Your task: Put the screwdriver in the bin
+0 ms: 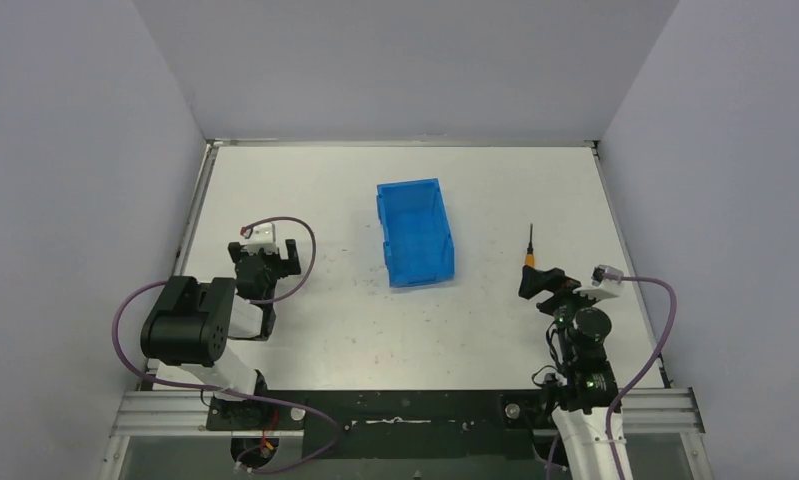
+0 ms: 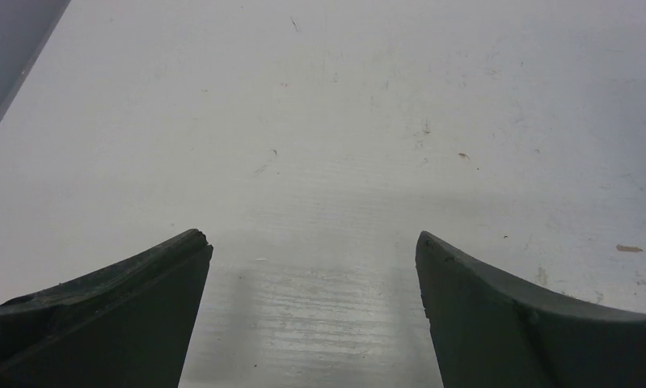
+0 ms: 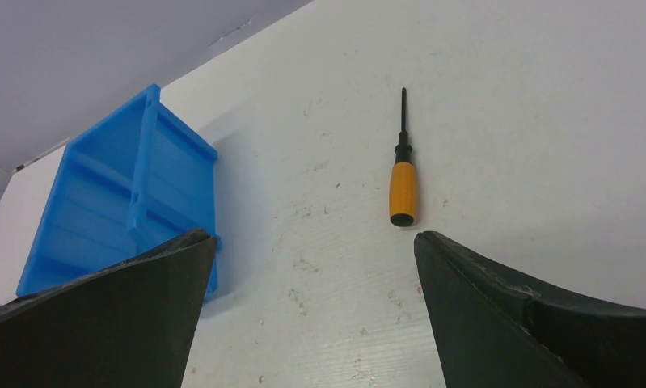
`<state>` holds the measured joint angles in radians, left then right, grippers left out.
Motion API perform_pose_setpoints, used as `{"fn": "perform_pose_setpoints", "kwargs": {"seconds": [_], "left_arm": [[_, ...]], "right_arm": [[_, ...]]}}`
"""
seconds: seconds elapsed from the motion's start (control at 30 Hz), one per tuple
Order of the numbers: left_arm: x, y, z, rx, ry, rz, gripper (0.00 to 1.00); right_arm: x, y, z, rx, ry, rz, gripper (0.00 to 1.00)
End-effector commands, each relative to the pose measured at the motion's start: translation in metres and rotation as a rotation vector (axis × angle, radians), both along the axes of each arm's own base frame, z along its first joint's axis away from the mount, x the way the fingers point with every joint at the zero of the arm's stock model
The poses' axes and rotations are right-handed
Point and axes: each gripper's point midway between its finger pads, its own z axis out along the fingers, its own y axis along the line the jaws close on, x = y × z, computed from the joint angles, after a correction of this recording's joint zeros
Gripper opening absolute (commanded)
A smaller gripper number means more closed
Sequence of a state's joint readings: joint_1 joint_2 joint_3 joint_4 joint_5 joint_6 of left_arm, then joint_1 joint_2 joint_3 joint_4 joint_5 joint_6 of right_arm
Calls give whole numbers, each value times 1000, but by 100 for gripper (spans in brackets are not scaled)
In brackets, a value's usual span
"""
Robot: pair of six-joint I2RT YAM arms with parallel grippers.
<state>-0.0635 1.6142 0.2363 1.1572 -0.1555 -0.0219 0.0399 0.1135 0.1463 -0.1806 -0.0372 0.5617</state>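
Observation:
The screwdriver (image 1: pixel 529 250), with an orange handle and thin black shaft, lies on the white table right of centre, shaft pointing away. In the right wrist view it (image 3: pixel 403 190) lies just beyond my right fingertip. The blue bin (image 1: pixel 415 232) stands at the table's middle, empty; it also shows at the left of the right wrist view (image 3: pixel 117 202). My right gripper (image 1: pixel 541 281) is open and empty, just near of the screwdriver's handle end (image 3: pixel 313 238). My left gripper (image 1: pixel 266 255) is open and empty over bare table at the left (image 2: pixel 313 238).
Grey walls enclose the table (image 1: pixel 325 330) on the left, back and right. A metal rail (image 1: pixel 405 408) runs along the near edge by the arm bases. Purple cables loop beside both arms.

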Motion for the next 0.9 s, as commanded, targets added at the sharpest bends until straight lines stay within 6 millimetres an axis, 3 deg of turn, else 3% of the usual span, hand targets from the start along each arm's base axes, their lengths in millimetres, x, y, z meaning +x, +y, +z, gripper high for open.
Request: {"fn": "perform_pose_setpoints", "kwargs": {"seconds": [0.0, 0.17, 0.33, 0.5, 0.67, 0.77, 0.87], "left_arm": [[11, -1, 20, -11, -77, -2, 97], [10, -1, 19, -11, -74, -2, 97], [10, -1, 20, -10, -75, -2, 97], [10, -1, 20, -10, -75, -2, 97], [10, -1, 20, -10, -76, -2, 97], [10, -1, 20, -10, -75, -1, 97], [10, -1, 20, -10, -76, -2, 97]], "right_arm": [[5, -9, 72, -57, -147, -32, 100], [34, -29, 94, -172, 76, -108, 100], [78, -37, 72, -279, 447, -94, 100], [107, -36, 14, -335, 784, -10, 100], [117, -21, -56, -307, 971, 107, 98], [115, -22, -89, -306, 1038, 115, 89], [111, -21, -107, -309, 1068, 125, 69]]}}
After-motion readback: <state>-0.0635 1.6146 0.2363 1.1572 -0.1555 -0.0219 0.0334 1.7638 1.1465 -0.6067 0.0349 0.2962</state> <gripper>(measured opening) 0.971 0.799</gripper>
